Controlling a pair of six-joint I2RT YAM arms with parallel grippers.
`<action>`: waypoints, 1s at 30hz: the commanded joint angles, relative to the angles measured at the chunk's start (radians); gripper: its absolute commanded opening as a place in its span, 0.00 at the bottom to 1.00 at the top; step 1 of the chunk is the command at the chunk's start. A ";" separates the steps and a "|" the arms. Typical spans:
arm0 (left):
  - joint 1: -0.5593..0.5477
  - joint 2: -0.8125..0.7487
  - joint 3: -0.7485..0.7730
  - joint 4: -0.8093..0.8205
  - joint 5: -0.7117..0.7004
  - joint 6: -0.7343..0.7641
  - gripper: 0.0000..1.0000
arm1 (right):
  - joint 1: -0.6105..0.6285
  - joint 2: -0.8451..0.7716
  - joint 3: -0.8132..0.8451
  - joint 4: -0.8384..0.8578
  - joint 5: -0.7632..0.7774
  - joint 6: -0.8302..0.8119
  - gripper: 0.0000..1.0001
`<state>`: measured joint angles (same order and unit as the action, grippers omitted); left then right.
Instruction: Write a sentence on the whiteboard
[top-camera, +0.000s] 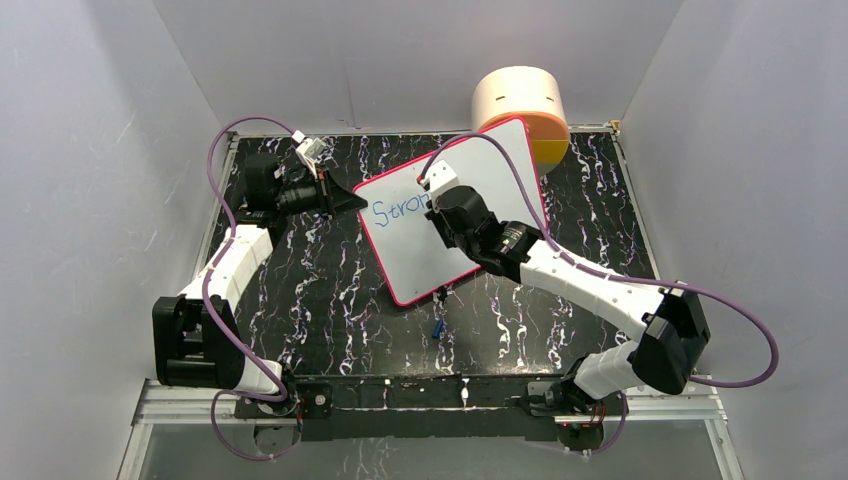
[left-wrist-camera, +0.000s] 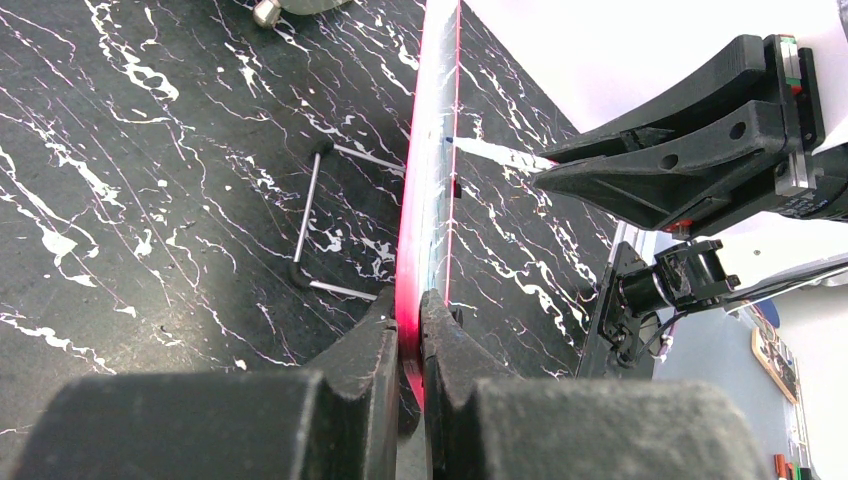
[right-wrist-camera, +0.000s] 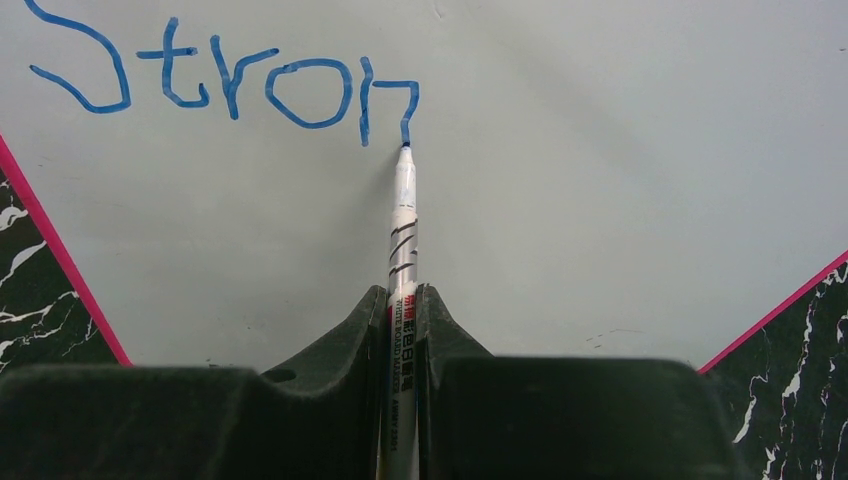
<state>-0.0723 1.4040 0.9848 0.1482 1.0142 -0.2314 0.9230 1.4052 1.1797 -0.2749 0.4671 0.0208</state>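
Right pincer (right-wrist-camera: 402, 297) angled over whiteboard (right-wrist-camera: 600, 150) — marker (right-wrist-camera: 403, 215) clamped

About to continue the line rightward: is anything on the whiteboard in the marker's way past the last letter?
Nothing visible. The marker tip rests at the end of the sentence, and the whiteboard to its right is bare as far as the pink frame. The left claw clamps the board's edge, clear of the line.

Blue handwritten lettering (right-wrist-camera: 225, 80) reading "Stron" stands on the left part of the whiteboard (right-wrist-camera: 600, 200), and small print along the barrel of the marker (right-wrist-camera: 402, 240) seems to say "WHITE BOARD MARKER", the rest being too small to read.
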 joint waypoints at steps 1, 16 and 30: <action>-0.041 0.028 -0.012 -0.087 -0.037 0.092 0.00 | -0.005 -0.051 0.006 0.024 0.001 0.007 0.00; -0.041 0.026 -0.014 -0.088 -0.037 0.093 0.00 | -0.018 -0.044 0.041 0.063 0.026 -0.019 0.00; -0.041 0.027 -0.012 -0.089 -0.038 0.095 0.00 | -0.042 -0.023 0.049 0.086 0.020 -0.051 0.00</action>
<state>-0.0723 1.4040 0.9848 0.1478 1.0142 -0.2283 0.8906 1.3830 1.1805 -0.2584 0.4717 -0.0113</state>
